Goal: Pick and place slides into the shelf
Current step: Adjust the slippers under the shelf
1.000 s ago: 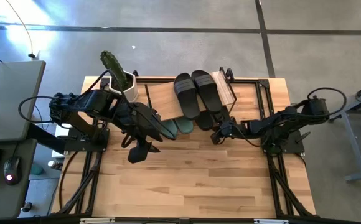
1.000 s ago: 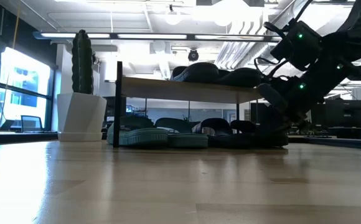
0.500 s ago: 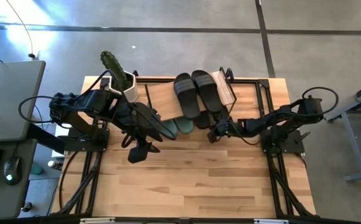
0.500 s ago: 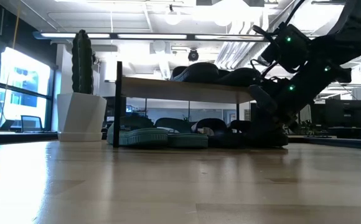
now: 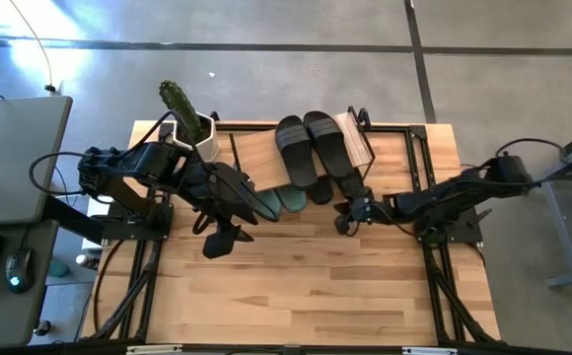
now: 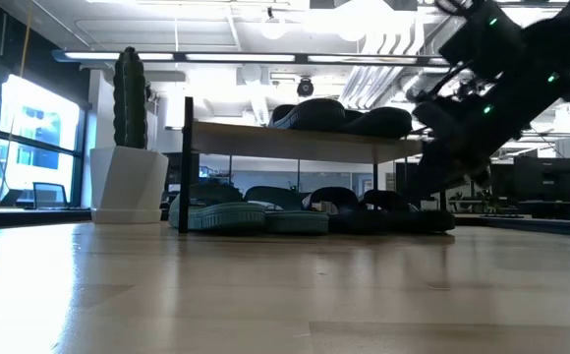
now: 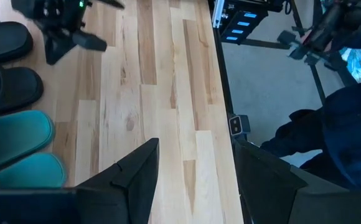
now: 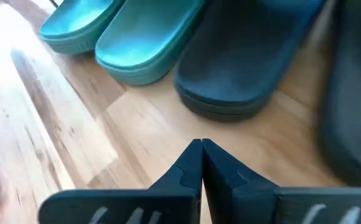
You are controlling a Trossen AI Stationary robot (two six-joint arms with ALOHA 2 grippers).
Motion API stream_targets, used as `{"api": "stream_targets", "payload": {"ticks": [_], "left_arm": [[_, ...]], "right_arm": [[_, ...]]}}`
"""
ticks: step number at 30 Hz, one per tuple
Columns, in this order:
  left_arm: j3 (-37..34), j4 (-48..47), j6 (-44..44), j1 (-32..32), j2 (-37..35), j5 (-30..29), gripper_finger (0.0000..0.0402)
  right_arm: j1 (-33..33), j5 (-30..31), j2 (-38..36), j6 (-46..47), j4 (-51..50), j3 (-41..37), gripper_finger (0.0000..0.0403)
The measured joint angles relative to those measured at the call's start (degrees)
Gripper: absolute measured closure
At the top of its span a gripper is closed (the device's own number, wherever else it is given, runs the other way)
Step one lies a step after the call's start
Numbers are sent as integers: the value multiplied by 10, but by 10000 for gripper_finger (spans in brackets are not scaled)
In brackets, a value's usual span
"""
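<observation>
My right pincer (image 5: 346, 219) is pressed together with nothing in it, hovering low over the desk (image 5: 306, 286) just in front of the heels of the black slides (image 8: 249, 68) tucked under the shelf (image 5: 256, 148). The two green slides (image 8: 115, 31) lie beside them, and two more black slides (image 5: 311, 146) sit on the top board. My left pincer (image 5: 219, 240) hangs spread and empty above the desk, near the green pair.

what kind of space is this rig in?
Looks like an open-plan lab or office: polished concrete floor, a desk with keyboard and mouse beside the wooden table, and exposed ceiling ducts over rows of workstations.
</observation>
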Motion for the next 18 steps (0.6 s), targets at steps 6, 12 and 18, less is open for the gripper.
{"api": "stream_targets", "payload": {"ticks": [6, 12, 18], "left_arm": [[0, 0, 1, 0, 0, 0, 208], [0, 0, 2, 0, 0, 0, 208], [0, 0, 2, 0, 0, 0, 208]], "right_arm": [[15, 32, -107, 26, -152, 0, 403], [7, 14, -160, 37, -96, -55, 403], [20, 50, -206, 104, 7, -160, 403]]}}
